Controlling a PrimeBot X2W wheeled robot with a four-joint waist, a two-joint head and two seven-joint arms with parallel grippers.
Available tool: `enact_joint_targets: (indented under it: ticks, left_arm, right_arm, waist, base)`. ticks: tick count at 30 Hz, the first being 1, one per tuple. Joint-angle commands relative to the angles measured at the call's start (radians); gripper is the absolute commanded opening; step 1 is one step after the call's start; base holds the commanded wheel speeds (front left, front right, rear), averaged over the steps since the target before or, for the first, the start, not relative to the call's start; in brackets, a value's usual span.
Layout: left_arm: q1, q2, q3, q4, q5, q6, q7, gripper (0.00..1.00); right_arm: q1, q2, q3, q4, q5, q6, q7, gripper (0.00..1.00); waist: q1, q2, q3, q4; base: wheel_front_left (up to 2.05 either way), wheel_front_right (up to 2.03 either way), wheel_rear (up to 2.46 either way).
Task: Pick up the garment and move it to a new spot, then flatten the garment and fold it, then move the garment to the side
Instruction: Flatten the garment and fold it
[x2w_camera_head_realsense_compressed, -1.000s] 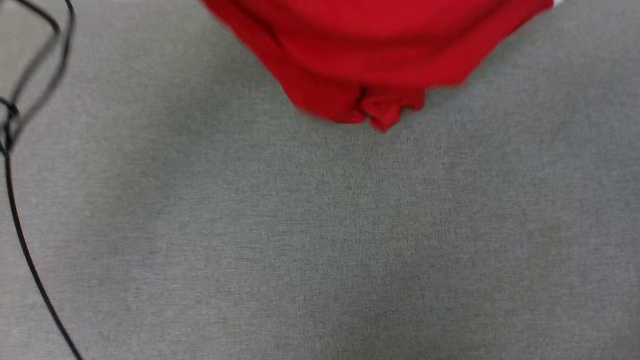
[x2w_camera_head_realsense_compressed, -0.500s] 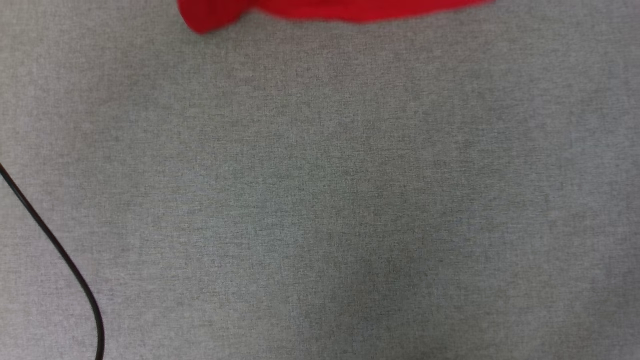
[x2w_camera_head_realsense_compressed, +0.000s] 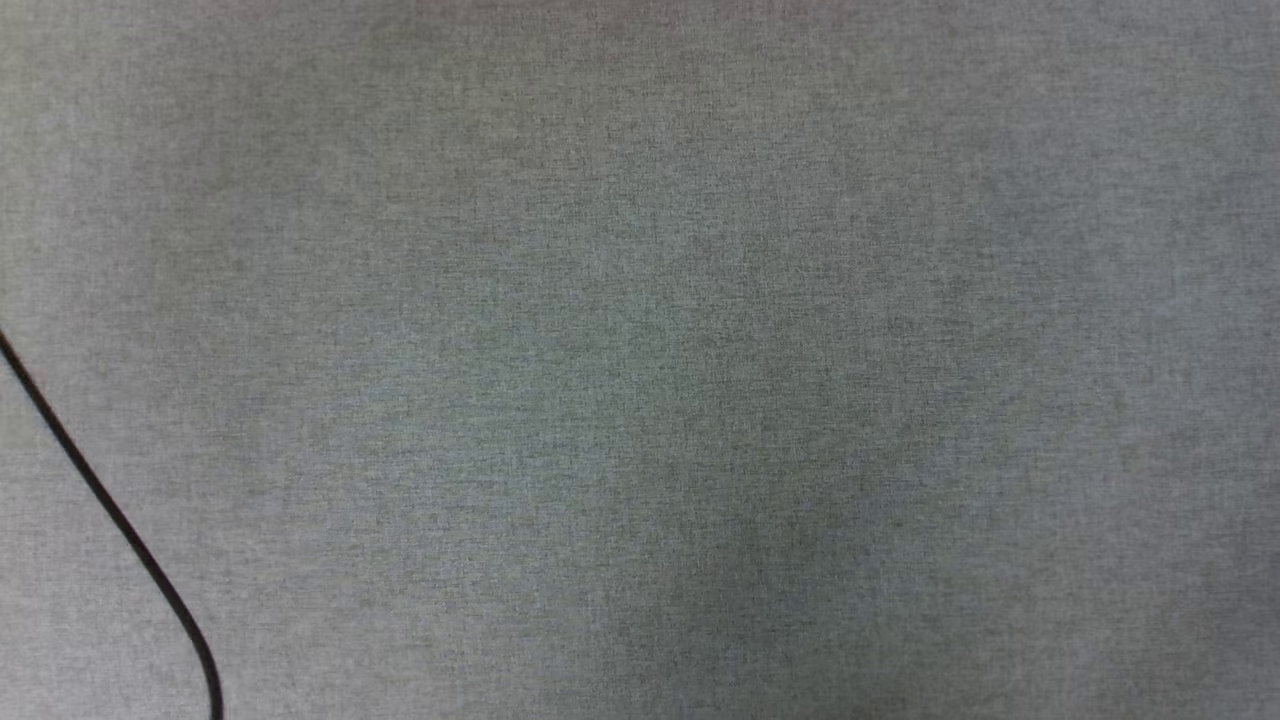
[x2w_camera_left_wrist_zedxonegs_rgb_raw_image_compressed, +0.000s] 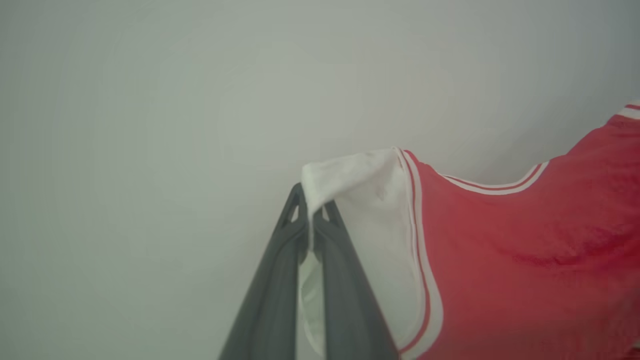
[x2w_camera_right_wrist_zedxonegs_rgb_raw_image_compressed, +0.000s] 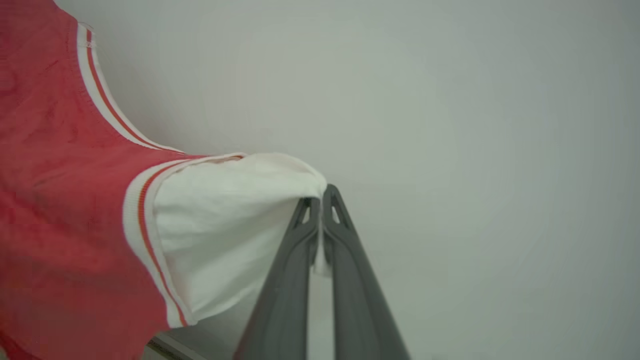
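Observation:
The garment (x2w_camera_left_wrist_zedxonegs_rgb_raw_image_compressed: 525, 260) is a red jersey with white sleeves and red-and-white striped trim, held up in the air between both arms. In the left wrist view my left gripper (x2w_camera_left_wrist_zedxonegs_rgb_raw_image_compressed: 310, 205) is shut on the edge of one white sleeve (x2w_camera_left_wrist_zedxonegs_rgb_raw_image_compressed: 370, 200). My right gripper (x2w_camera_right_wrist_zedxonegs_rgb_raw_image_compressed: 320, 197) is shut on the other white sleeve (x2w_camera_right_wrist_zedxonegs_rgb_raw_image_compressed: 225, 225), and the red body of the garment (x2w_camera_right_wrist_zedxonegs_rgb_raw_image_compressed: 60, 200) hangs off to the left of that view. Any print on the garment is hidden.
The head view looks down on a bare grey cloth-covered table (x2w_camera_head_realsense_compressed: 700, 350), with a black cable (x2w_camera_head_realsense_compressed: 110, 510) curving across its lower left corner. A plain pale wall (x2w_camera_left_wrist_zedxonegs_rgb_raw_image_compressed: 200, 100) lies behind both grippers.
The red garment has risen out of the top of the head view; its hanging lower edge showed there a second ago, then only a strip. The cable's place in that view has shifted too.

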Motion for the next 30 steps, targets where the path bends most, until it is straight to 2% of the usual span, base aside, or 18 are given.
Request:
enact_joint_targets:
  ticks: [1,10,15,24,30]
  left_arm:
    - [0.035,0.0,-0.013,0.004,-0.017,0.0,-0.022,0.0]
    - [0.363,0.04,-0.114,-0.032,-0.154,0.0,-0.154,0.0]
    - [0.616,0.07,-0.125,-0.071,-0.221,0.008,-0.211,0.0]
    - [1.095,0.123,-0.135,-0.239,-0.331,0.107,-0.275,0.0]
    - [1.319,0.166,-0.142,-0.31,-0.373,0.151,-0.296,0.0]
  right_arm:
    - [0.036,0.011,0.016,0.013,0.019,-0.001,-0.019,0.0]
    - [0.303,0.037,0.167,0.043,0.137,-0.001,-0.138,0.0]
    - [0.483,0.012,0.241,0.018,0.212,-0.001,-0.189,0.0]
    - [0.823,-0.077,0.311,-0.088,0.333,-0.001,-0.216,0.0]
    - [1.037,-0.129,0.292,-0.146,0.386,-0.001,-0.231,0.0]
  waist:
    - [-0.0001,0.0,-0.003,-0.001]
    - [-0.0001,0.0,-0.093,-0.011]
    - [-0.0001,0.0,-0.177,-0.013]
    - [-0.0001,0.0,-0.313,-0.019]
    - [-0.0001,0.0,-0.375,-0.024]
  base:
    - [0.0,0.0,0.0]
    - [0.0,0.0,0.0]
    - [0.0,0.0,0.0]
    - [0.0,0.0,0.0]
    - [0.0,0.0,0.0]
